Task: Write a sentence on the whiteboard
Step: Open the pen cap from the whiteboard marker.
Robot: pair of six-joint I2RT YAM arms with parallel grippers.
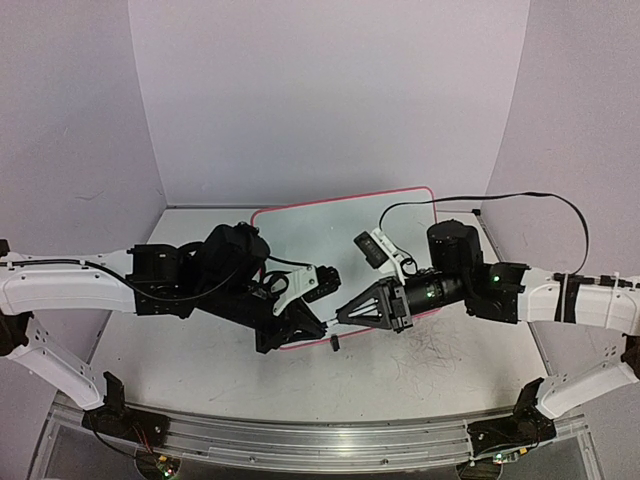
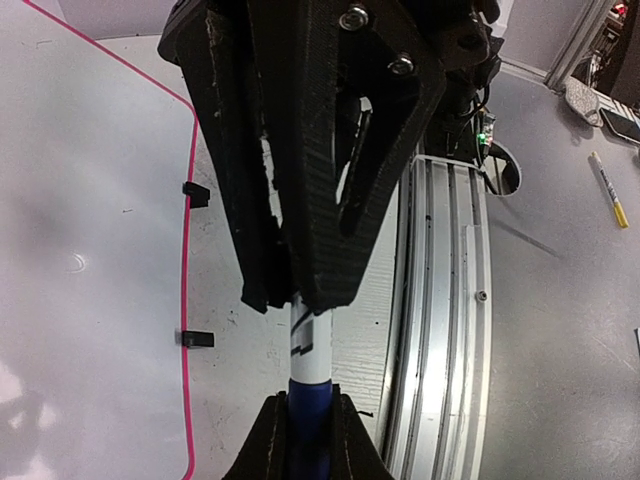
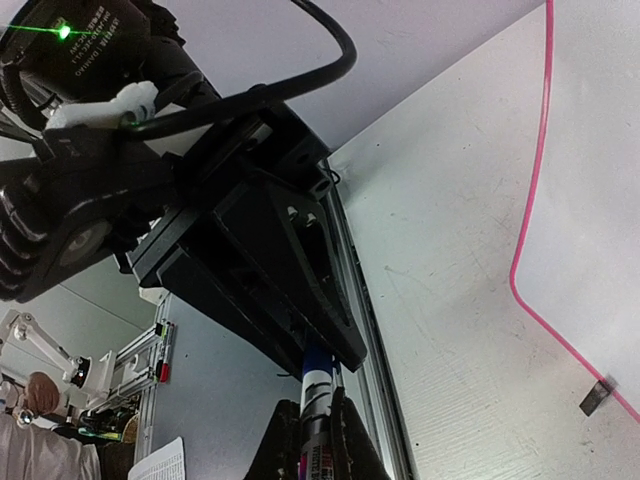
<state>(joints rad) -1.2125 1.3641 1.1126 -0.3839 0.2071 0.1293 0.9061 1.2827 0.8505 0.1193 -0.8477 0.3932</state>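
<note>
The whiteboard (image 1: 330,215) lies flat at the table's middle, glossy white with a pink rim; no writing shows on its visible surface. Both grippers meet tip to tip just off its near edge, above the tabletop. A marker (image 2: 310,350) with a white printed barrel and a blue cap runs between them. My left gripper (image 2: 308,425) is shut on the blue cap. My right gripper (image 3: 312,420) is shut on the barrel (image 3: 318,385). In the top view the left gripper (image 1: 320,323) and right gripper (image 1: 342,314) hide most of the marker. The cap sits against the barrel.
Two black clip feet (image 2: 197,193) sit on the board's near rim. An aluminium rail (image 1: 320,442) runs along the table's near edge. Dark scribble scuffs (image 1: 430,355) mark the tabletop at right. A yellow pen (image 2: 608,188) lies beyond the rail. Walls enclose the table.
</note>
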